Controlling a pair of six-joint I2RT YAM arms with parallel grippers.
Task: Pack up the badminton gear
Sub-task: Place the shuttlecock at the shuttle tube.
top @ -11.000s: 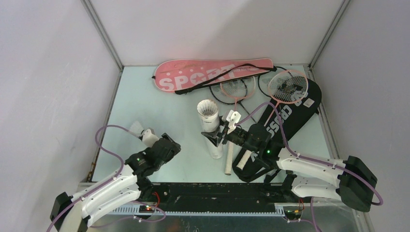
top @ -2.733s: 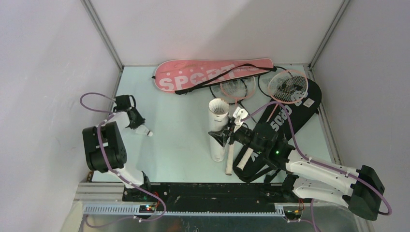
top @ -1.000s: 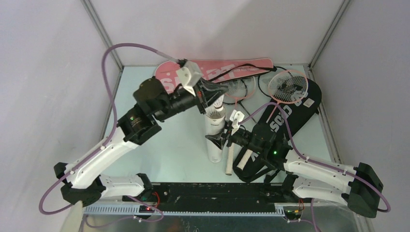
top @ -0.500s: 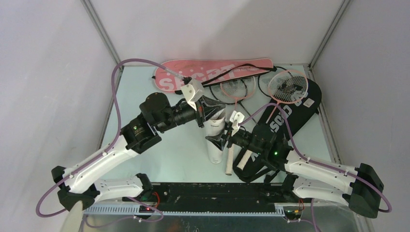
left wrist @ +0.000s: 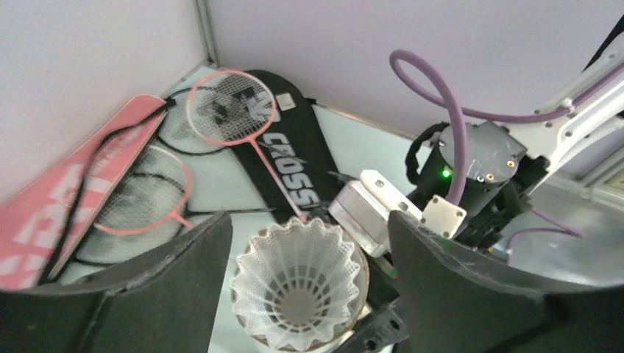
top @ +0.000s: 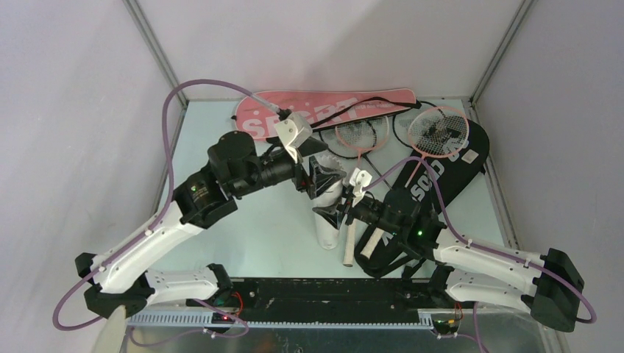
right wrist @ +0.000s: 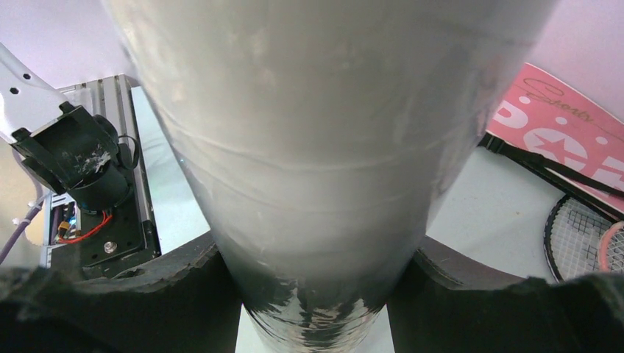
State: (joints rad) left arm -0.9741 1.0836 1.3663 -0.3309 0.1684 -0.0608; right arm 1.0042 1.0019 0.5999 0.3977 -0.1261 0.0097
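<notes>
The long translucent white tube [top: 328, 213] stands tilted mid-table. My right gripper [top: 337, 214] is shut on its lower part; the tube wall [right wrist: 324, 147] fills the right wrist view between the jaws [right wrist: 313, 294]. A white shuttlecock [left wrist: 298, 290] sits in the tube's mouth, skirt up. My left gripper [top: 321, 179] hovers at the tube's top, open, with its jaws on either side of the shuttlecock [left wrist: 309, 246] and not touching it. Two pink rackets [top: 439, 131] [top: 360, 134] lie at the back with black racket frames [top: 406, 121] beside them.
The pink "SPORT" bag [top: 324, 114] lies along the back wall. The black "CROSSWAY" bag [top: 441, 176] lies at the right, under the racket heads. White racket handles [top: 346, 239] lie beside the tube's base. Enclosure walls stand close on three sides.
My left gripper brought a shuttlecock from the left side to the tube's mouth, let it go there and now stands open over it. The right gripper kept holding the tube.
</notes>
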